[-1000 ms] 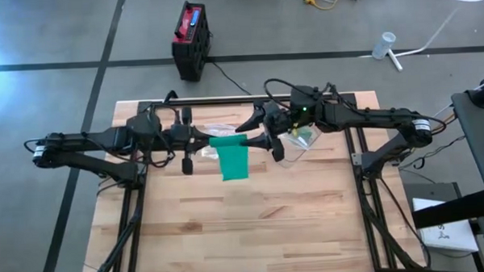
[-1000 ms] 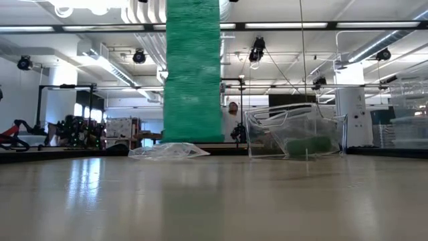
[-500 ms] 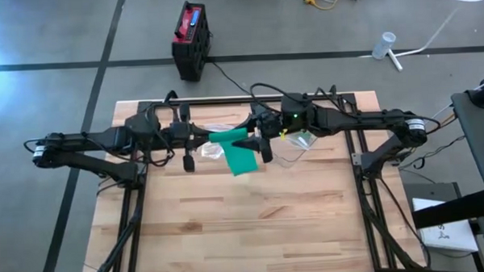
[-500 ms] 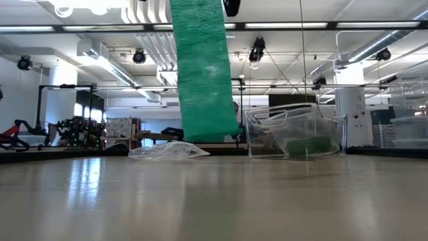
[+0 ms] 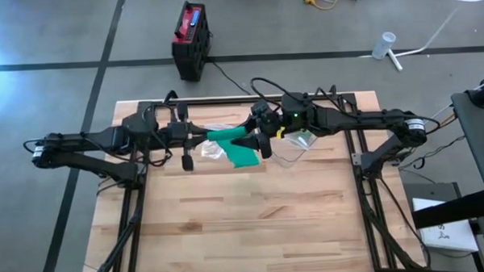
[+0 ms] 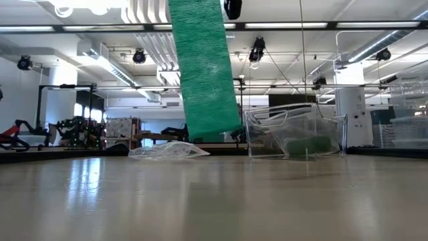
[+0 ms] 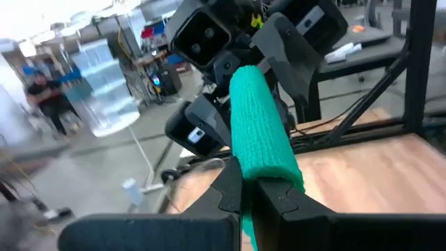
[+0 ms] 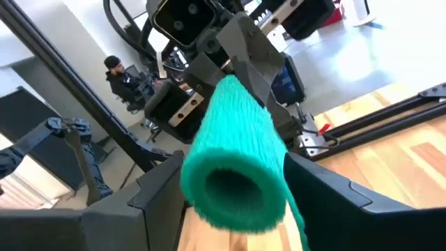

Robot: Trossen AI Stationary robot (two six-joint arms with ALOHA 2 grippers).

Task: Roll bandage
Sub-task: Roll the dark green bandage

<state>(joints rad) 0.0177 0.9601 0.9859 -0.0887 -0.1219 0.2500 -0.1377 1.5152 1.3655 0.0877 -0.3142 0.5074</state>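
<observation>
A pale wooden plank surface [image 5: 253, 224] carries a crumpled clear plastic bag [image 6: 164, 151] and a clear plastic box [image 6: 294, 131] with something green inside. On the grey floor beyond stand a black-and-red battery case [image 5: 191, 39] and a clear plastic cup [image 5: 384, 44]. A seated person [image 8: 127, 78] shows in the room.

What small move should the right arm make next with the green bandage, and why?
Probably close the right gripper on the rolled end of the green bandage: its jaws stand open on either side of the roll, the left gripper is shut on the other end, and a loose tail hangs.
</observation>
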